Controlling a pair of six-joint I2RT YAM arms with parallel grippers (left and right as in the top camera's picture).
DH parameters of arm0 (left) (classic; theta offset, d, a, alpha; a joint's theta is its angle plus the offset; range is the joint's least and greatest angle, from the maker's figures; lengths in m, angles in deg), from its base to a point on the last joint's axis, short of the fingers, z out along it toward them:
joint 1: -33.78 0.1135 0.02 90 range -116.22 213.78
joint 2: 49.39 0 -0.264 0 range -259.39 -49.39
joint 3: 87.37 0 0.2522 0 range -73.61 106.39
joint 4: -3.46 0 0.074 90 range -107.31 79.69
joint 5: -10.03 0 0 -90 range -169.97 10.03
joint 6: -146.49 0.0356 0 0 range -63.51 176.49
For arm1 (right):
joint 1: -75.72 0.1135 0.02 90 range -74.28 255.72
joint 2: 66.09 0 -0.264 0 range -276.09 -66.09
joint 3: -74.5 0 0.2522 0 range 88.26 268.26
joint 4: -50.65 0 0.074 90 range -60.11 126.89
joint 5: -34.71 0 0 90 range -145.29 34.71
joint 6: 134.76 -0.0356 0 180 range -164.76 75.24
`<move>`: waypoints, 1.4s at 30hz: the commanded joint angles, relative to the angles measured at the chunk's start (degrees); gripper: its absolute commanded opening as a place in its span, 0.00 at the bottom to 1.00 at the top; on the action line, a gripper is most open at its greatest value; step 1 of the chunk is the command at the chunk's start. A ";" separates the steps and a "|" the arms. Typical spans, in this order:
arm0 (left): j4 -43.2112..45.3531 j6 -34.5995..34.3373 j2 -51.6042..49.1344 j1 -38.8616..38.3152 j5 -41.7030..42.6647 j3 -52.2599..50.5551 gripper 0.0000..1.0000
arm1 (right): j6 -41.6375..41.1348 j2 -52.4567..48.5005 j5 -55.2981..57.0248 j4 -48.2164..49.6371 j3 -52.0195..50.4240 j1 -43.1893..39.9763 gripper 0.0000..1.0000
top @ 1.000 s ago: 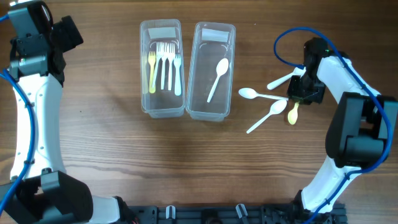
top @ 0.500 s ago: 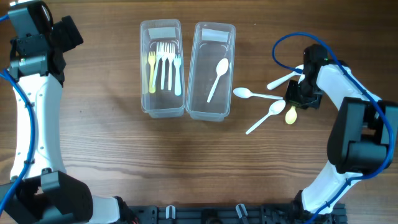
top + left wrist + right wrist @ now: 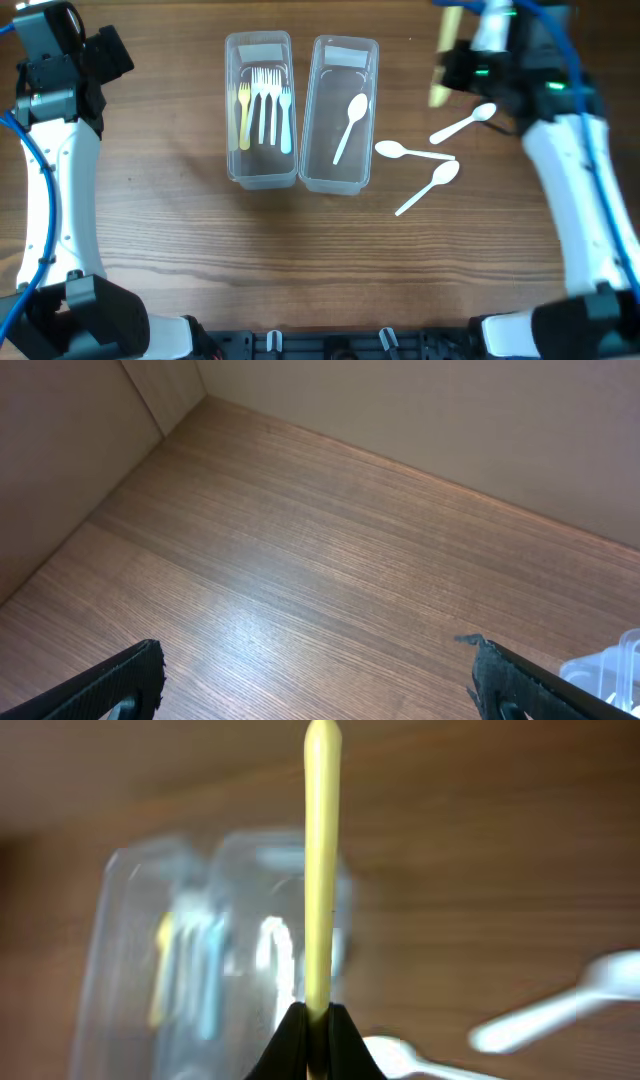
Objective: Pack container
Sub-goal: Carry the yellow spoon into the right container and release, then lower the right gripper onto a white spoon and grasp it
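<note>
Two clear plastic containers stand side by side. The left container (image 3: 232, 110) holds several forks, one of them yellow. The right container (image 3: 313, 120) holds one white spoon (image 3: 350, 125). Three white spoons (image 3: 412, 153) lie on the table to its right. My right gripper (image 3: 450, 72) is shut on a yellow spoon (image 3: 320, 870), lifted above the table to the right of the right container; the view is blurred. The handle sticks out ahead of the fingers. My left gripper (image 3: 315, 690) is open and empty over bare wood at the far left.
The wooden table (image 3: 180, 220) carries only the containers and spoons. The left arm (image 3: 50, 120) stands along the left edge. A wall meets the table at the back in the left wrist view (image 3: 400, 420).
My right gripper has closed on the yellow spoon, lifted it off the table and moved it up and left toward the containers. The left arm has not moved.
</note>
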 commanded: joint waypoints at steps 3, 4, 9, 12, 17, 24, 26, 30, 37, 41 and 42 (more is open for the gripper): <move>0.11 -0.52 0.15 0.07 -0.07 0.55 1.00 | -2.69 -9.46 -3.96 6.93 -1.27 11.78 0.04; 0.11 -0.52 0.15 0.07 -0.07 0.55 1.00 | -3.23 -11.02 -3.96 7.10 -1.29 12.79 0.04; 0.11 -0.52 0.15 0.07 -0.07 0.55 1.00 | -3.19 -14.82 -3.98 6.80 -1.29 13.57 0.50; 0.11 -0.52 0.15 0.07 -0.07 0.55 1.00 | -3.21 -14.82 -4.00 7.48 -1.27 13.57 0.78; 0.11 -0.52 0.15 0.07 -0.07 0.55 1.00 | -1.99 -12.31 -3.43 5.51 -0.87 10.97 0.76; 0.13 -0.52 0.15 0.07 -0.07 0.55 1.00 | -9.20 -6.27 9.66 -21.16 -0.90 -0.57 0.72; 0.11 -0.52 0.15 0.07 -0.07 0.55 1.00 | -12.68 -6.29 9.66 -23.52 -1.55 -1.49 0.89; 0.11 -0.52 0.15 0.07 -0.07 0.55 1.00 | -22.62 -6.29 11.28 -25.40 -6.86 -1.46 0.90; 0.11 -0.52 0.15 0.04 -0.07 0.55 1.00 | -34.86 -6.29 15.41 -20.13 -18.62 -1.33 0.84; 0.11 -0.52 0.15 0.07 -0.07 0.55 1.00 | -40.28 -6.29 15.34 -12.72 -23.82 -0.44 0.80; 0.11 -0.52 0.15 0.04 -0.07 0.55 1.00 | -41.31 -6.29 15.21 -11.37 -24.98 -0.11 0.79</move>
